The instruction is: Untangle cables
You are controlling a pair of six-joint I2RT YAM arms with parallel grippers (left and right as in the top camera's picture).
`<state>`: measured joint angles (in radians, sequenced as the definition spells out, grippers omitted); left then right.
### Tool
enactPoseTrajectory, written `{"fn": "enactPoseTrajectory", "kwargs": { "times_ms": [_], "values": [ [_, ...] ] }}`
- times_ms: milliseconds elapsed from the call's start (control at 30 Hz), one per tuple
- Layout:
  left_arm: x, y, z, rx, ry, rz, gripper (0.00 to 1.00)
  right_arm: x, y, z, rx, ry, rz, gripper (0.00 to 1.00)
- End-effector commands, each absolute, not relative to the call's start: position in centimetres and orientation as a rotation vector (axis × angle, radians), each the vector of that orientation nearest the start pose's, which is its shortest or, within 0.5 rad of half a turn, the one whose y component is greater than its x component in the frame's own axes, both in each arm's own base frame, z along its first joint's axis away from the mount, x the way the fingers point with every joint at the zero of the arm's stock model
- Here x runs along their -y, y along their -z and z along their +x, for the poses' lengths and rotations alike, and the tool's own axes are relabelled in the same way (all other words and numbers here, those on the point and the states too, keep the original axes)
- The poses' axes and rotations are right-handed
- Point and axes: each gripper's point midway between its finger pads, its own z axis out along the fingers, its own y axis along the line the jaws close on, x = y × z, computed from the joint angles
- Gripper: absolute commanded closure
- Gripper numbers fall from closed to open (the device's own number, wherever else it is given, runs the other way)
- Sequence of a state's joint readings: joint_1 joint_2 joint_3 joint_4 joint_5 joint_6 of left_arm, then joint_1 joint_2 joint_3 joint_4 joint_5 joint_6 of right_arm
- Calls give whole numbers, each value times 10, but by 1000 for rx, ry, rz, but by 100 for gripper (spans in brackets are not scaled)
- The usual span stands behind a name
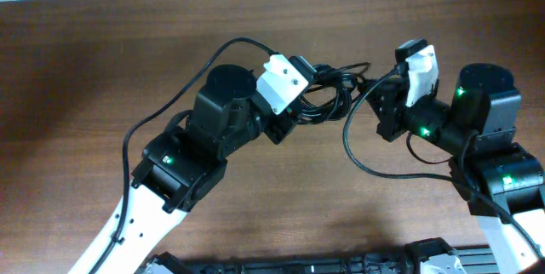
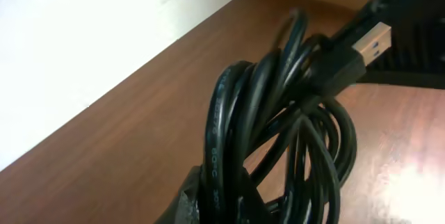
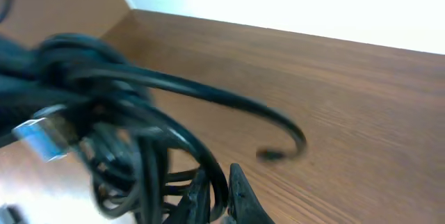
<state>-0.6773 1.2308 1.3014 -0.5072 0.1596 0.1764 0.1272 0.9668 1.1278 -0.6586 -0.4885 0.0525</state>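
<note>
A: Since both arms meet in the upper middle of the overhead view, start there. Left gripper (image 1: 300,114)?
B: Jaws nearly together, pinched on several strands of the cables (image 1: 330,95). In its wrist view the bundle rises out of the jaws at bottom centre. A firm clamp, probably the anchor side.
A: Right gripper (image 1: 379,104)?
B: Fully closed too, with a thin strand caught between its fingers (image 3: 240,196) at the bottom of its wrist view. Looks like the pulling side.
A: Where's the bundle?
B: Strung between the two grippers as a knotted coil of black loops, apparently raised off the table (image 1: 255,214). One loose end curls free toward centre right in the right wrist view.
A: Plugs?
B: One silvery USB plug (image 2: 372,43) pokes out at upper right in the left wrist view, close against the loops.
A: Progress?
B: Early, I'd say, since the loops are all tangled. Opposed grips make sense for spreading the coil apart.
</note>
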Motion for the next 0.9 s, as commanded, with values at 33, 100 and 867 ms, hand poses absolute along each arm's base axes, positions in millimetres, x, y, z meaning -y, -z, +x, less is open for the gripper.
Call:
{"fn": "enactPoseTrajectory", "kwargs": {
  "times_ms": [33, 100, 867],
  "values": [
    [266, -359, 279, -1748, 542, 928, 100, -91, -314, 302, -2072, -470, -224, 96],
    [264, -359, 281, -1754, 527, 918, 100, -97, -314, 298, -2062, -490, -289, 96],
    [267, -361, 272, -1700, 629, 1015, 100, -159, -346, 257, -1752, -762, -836, 54]
  ]
}}
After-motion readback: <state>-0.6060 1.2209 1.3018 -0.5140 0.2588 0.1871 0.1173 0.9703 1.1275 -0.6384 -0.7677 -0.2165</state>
